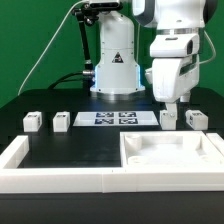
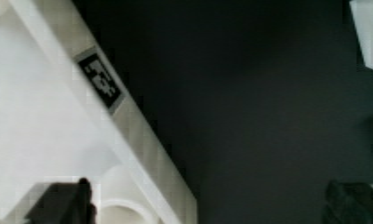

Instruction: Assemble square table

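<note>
Large white plastic square slab (image 1: 165, 172) lies nearest, on black desk (image 1: 80, 145). Pincer (image 1: 170, 103) hangs above desk beside slab's tagged edge, fingers (image 2: 58, 202) spread wide apart, gripping nothing.

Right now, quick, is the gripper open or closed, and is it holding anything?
Gripper: open, fingers spread wide apart, holding nothing.
</note>
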Controlling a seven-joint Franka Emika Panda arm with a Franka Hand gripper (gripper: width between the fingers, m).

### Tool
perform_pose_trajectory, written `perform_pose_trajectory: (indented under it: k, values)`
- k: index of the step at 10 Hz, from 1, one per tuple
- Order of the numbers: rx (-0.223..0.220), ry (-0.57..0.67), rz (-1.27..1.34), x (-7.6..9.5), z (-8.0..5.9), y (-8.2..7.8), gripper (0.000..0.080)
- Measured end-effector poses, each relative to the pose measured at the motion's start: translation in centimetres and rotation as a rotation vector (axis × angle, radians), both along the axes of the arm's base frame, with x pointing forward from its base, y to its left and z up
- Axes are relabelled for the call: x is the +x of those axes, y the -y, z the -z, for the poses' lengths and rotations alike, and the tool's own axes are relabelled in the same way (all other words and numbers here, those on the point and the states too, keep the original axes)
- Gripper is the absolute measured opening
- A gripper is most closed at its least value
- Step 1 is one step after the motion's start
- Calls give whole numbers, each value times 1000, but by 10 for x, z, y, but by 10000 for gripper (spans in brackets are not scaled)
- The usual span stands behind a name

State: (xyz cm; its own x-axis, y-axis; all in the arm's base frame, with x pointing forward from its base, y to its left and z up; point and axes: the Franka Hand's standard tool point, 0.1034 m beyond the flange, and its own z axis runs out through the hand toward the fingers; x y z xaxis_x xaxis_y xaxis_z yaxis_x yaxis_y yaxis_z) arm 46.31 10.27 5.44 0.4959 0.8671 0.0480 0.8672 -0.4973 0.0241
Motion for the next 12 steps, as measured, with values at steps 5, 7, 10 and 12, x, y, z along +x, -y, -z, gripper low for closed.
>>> perform_pose_trajectory:
  k: [5, 7, 10, 12]
  values:
    - [33, -21, 523, -23, 2, -24, 649]
    - [47, -47, 756, -32, 3, -44, 649]
    - [57, -77, 900, -39, 4, -57, 649]
    - [45, -90, 893, -39, 5, -58, 649]
